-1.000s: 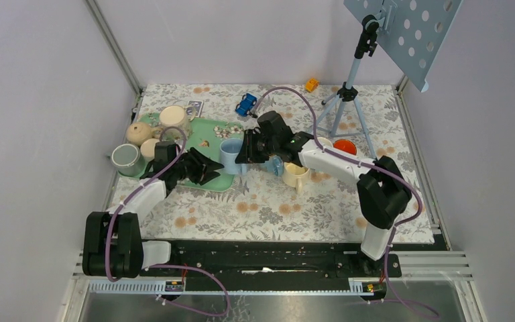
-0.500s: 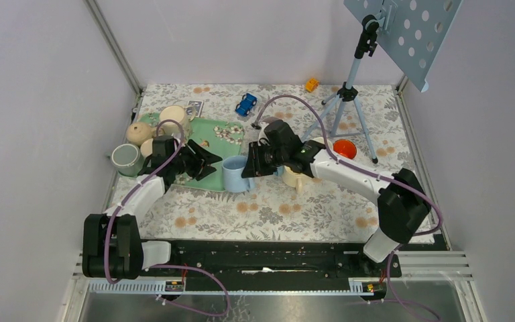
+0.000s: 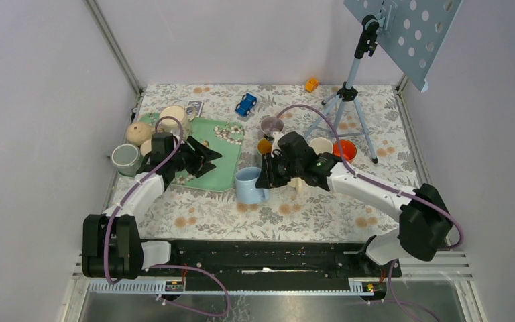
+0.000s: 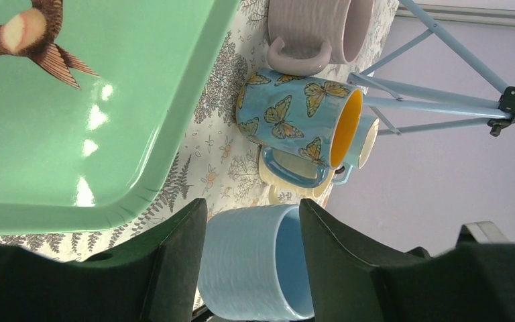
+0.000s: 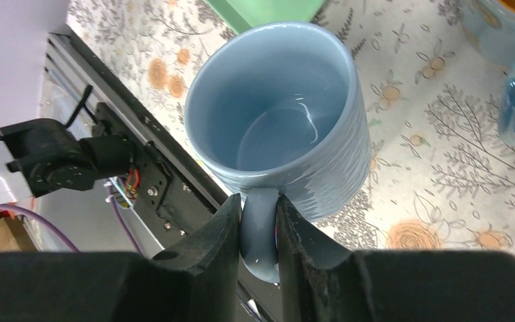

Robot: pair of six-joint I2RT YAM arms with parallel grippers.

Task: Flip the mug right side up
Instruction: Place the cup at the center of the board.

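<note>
**Mug with its mouth up, held by the handle**

Mug (image 3: 249, 185) is light blue and stands with its mouth upward near the middle of the desk (image 3: 322, 215), a little toward the near edge, just beside the near right corner of the green tray (image 3: 226, 137). From these views I cannot tell if its bottom rests fully on the desk.

The right tool (image 5: 258, 225) is clamped on the handle (image 5: 260, 251), one finger on each flat side. The left tool (image 3: 208, 159) is over the tray with its jaws apart and holds nothing.

The mug looks like glazed ceramic, so I judge it stiff, rather heavy for its size, and easy to chip or break if it falls. The glaze shines, so it is probably slippery. The outside wall has fine ribs, which may give a little more friction.

The handle is a good place to hold, but the body hangs off to one side and may swing in the grip. The grip should stay firm until the base sits flat. Other cups (image 3: 268, 127) stand near, toward the far edge.
</note>
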